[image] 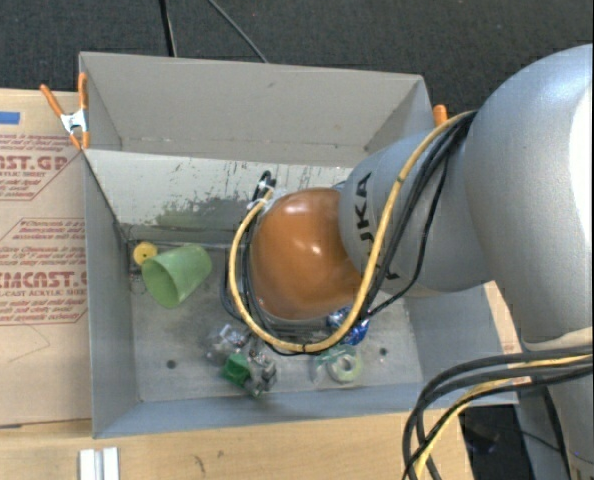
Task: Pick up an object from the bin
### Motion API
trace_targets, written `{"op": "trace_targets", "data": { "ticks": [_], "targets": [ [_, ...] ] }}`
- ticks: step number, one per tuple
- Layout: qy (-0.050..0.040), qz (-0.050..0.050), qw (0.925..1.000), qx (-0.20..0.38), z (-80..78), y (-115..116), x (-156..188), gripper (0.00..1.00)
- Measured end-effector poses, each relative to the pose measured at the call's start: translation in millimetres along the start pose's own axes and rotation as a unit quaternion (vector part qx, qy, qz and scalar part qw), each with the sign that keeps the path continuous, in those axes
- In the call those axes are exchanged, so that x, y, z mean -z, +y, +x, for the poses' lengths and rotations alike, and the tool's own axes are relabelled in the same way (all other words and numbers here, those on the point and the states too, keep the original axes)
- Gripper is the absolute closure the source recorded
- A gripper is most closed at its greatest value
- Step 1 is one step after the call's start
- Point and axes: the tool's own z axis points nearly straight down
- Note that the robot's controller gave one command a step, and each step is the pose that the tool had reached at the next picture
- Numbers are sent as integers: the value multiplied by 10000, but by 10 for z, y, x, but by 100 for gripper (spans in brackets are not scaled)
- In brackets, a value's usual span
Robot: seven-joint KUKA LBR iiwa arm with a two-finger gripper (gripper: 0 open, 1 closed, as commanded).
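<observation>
The arm's orange dome-shaped wrist cover (297, 253) sits low in the grey metal bin (112, 298), and honestly I can't tell if the gripper is open or closed. Nearest stuff: a pale green plastic cone (177, 273) just left of the cover, a small dark green block (237, 368) below-left, and a pale rubbery ring (345, 367) below-right. Risk imo: it lands between them and grabs nothing.

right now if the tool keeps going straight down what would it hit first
Hard to say: the orange wrist cover hides the spot below. Likely the bin floor or the blue piece peeking out at the cover's lower right edge.
</observation>
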Motion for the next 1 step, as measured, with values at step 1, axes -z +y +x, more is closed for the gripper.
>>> {"op": "trace_targets", "data": {
  "ticks": [1],
  "targets": [
    [-50, 38, 9988, -483, -45, -223, 1573, 100]
  ]
}}
